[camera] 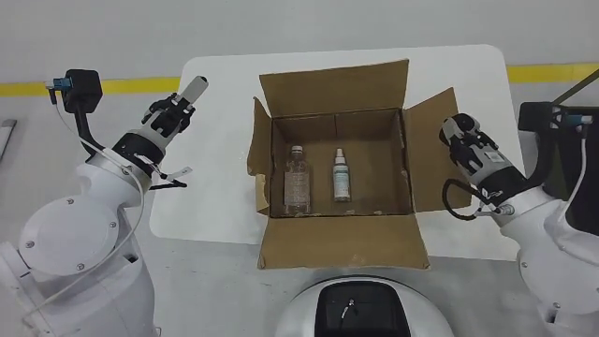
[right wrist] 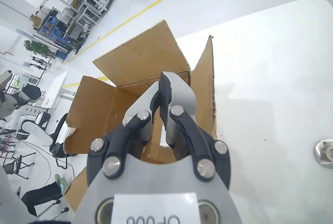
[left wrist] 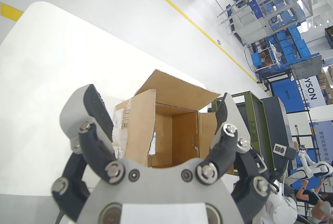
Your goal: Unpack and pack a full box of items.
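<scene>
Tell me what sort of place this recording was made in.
Probably a robotics lab or factory-style test hall: a yellow floor line, shelving with blue bins and other robots lie beyond the white table holding the cardboard box.

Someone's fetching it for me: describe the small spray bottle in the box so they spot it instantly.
On the white table stands an open brown cardboard box. Two bottles lie side by side on its floor. The small spray bottle with the greenish label is the shorter, slimmer one, beside the larger clear bottle.
</scene>
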`<state>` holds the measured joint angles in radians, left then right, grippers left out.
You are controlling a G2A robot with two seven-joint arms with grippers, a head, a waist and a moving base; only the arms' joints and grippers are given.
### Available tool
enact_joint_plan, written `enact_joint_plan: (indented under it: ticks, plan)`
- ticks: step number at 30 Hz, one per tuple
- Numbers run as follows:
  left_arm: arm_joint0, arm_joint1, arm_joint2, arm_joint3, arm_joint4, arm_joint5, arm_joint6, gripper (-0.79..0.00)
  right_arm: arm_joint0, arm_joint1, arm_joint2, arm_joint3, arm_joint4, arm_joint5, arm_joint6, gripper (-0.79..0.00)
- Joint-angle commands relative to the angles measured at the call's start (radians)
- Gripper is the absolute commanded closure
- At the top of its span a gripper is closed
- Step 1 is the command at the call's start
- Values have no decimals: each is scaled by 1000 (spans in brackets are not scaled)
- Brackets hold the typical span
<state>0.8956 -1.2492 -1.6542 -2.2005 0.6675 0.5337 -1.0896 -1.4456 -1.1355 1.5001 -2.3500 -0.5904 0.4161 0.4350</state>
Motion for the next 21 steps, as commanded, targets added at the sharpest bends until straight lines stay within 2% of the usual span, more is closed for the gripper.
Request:
enact_joint_plan:
  ticks: [1, 7, 12, 18, 21]
  plan:
    - [0, 0, 0, 0, 0, 0, 0, -785, 0, 0, 0, 0, 0, 0, 0, 0]
    - [0, 0, 0, 0, 0, 0, 0, -785, -4, 1, 12, 8, -23, -29, -21, 0]
    - [0, 0, 0, 0, 0, 0, 0, -785, 34, 8, 150, 64, -77, -79, -47, 0]
    - [0, 0, 0, 0, 0, 0, 0, -785, 113, 30, 336, 221, -183, -223, 9, 0]
    - [0, 0, 0, 0, 0, 0, 0, -785, 116, 48, 393, 288, -312, -372, 50, 0]
